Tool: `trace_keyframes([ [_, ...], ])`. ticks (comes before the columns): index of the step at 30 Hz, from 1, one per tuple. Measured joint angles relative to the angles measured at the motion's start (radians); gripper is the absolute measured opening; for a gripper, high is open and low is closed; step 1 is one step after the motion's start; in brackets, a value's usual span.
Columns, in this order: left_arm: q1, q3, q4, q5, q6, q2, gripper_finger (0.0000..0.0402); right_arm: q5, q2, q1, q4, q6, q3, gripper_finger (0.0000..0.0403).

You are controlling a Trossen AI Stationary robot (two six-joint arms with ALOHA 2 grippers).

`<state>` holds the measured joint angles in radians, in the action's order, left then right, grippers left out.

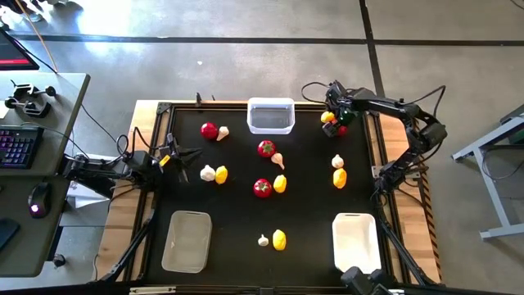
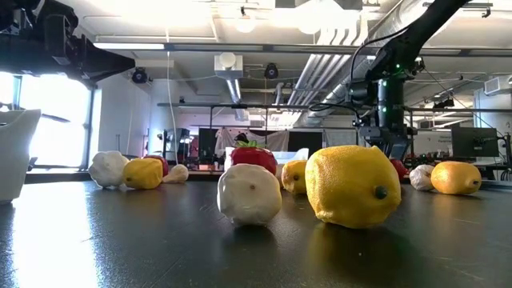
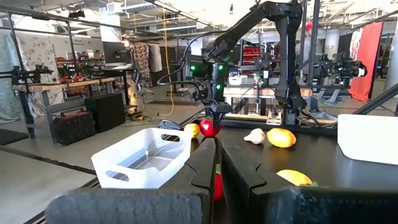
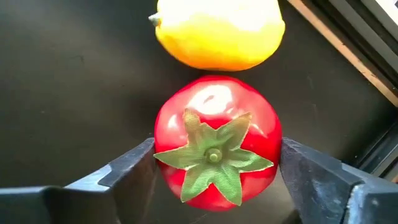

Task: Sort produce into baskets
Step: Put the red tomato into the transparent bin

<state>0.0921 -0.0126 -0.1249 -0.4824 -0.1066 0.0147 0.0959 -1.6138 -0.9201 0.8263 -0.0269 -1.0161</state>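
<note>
The black counter (image 1: 246,221) carries three baskets: a clear basket (image 1: 270,115) at the middle of its far edge, a beige-grey basket (image 1: 187,240) at the near left corner, and a white basket (image 1: 356,240) at the near right corner. Produce lies scattered between them, in loose pairs: tomatoes, lemons and garlic bulbs, with a garlic bulb (image 2: 249,194) and a lemon (image 2: 353,185) nearest the low camera. The right arm reaches to the far right corner of the counter, where the right hand (image 4: 214,168) stands over a tomato (image 4: 216,149), one finger (image 4: 127,168) on either side of it, close against its red skin, though whether they are pressing it cannot be told. A second lemon (image 4: 217,28) lies just beside that tomato. The left hand (image 1: 169,154) waits at the counter's left edge, its fingers (image 3: 202,165) drawn narrow, almost together.
</note>
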Motion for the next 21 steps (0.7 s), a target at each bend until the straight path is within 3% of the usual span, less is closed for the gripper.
trace_keyframes([
  [4, 0.0, 0.0, 0.0, 0.0, 0.0, 0.0, 0.001, 0.001, 0.001, 0.021, 0.034, 0.003, 0.0, 0.0268],
  [14, 0.0, 0.0, 0.0, 0.0, 0.027, 0.0, 0.001, 0.0, 0.077, 0.085, 0.145, 0.06, 0.001, 0.0263],
  [21, 0.0, 0.0, 0.001, 0.0, 0.05, 0.0, 0.0009, -0.045, 0.167, 0.218, 0.176, 0.161, -0.022, 0.0262],
])
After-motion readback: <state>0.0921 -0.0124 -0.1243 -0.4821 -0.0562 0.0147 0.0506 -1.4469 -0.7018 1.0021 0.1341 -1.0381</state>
